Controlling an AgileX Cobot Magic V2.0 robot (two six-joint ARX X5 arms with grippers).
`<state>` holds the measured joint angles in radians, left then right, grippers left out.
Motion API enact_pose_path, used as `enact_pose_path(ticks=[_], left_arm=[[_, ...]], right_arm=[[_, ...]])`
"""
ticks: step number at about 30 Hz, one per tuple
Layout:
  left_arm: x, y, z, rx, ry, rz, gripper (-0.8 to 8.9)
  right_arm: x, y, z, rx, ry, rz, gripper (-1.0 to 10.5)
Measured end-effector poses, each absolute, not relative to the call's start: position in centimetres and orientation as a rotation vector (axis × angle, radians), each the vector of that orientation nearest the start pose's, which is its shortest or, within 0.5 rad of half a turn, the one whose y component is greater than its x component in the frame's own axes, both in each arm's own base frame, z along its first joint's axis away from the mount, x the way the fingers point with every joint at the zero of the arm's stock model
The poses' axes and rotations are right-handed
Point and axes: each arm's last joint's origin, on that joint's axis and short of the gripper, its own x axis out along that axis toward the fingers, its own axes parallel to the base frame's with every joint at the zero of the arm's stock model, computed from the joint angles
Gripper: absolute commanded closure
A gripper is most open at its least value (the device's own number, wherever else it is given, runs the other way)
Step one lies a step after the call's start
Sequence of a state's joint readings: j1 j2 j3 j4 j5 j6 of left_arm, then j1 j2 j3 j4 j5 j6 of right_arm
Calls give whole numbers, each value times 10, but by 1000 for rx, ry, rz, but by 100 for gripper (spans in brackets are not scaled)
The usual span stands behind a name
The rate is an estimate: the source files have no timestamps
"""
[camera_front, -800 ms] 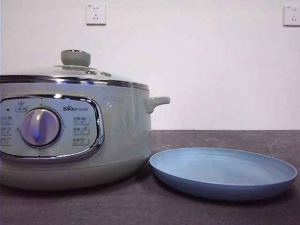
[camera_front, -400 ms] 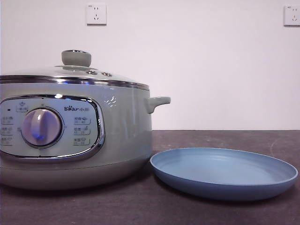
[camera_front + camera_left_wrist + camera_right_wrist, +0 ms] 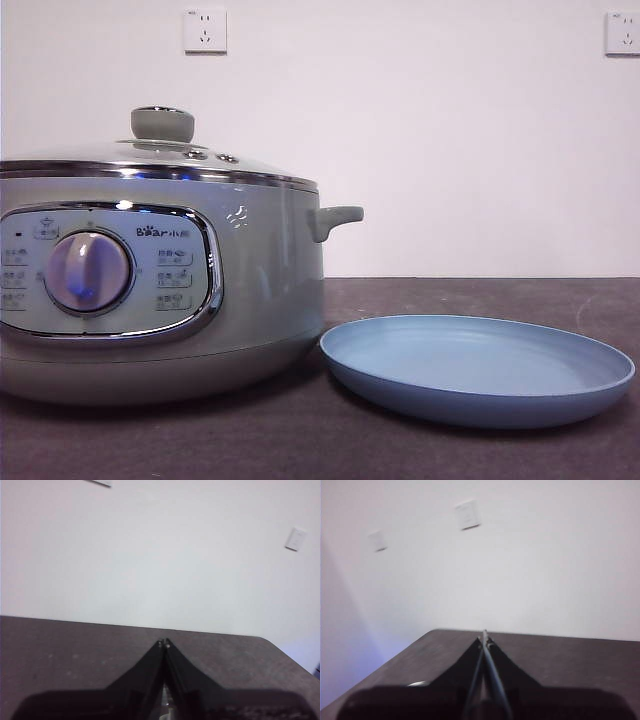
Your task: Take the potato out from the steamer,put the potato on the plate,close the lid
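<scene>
The pale grey-green steamer stands at the left of the front view, with its glass lid resting closed on the chrome rim. The potato is hidden. A light-blue plate lies bare on the table just right of the steamer. Neither arm shows in the front view. My left gripper is shut with nothing in it, looking over bare table toward the wall. My right gripper is also shut and holds nothing.
The dark table runs to a white wall with power sockets. The steamer's side handle sticks out toward the plate. A small bright rim shows low beside the right gripper's body in its wrist view.
</scene>
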<state>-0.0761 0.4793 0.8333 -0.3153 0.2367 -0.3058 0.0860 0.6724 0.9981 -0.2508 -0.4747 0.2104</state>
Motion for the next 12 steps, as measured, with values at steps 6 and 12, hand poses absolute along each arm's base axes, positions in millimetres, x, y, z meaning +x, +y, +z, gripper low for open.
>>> enact_pose_path(ticks=[6, 12], left_arm=[[109, -20, 399, -244, 111, -360, 820], [136, -30, 411, -190, 317, -445, 820]], right_arm=[[138, 30, 424, 191, 103, 709, 947], [159, 39, 421, 196, 248, 834, 945]])
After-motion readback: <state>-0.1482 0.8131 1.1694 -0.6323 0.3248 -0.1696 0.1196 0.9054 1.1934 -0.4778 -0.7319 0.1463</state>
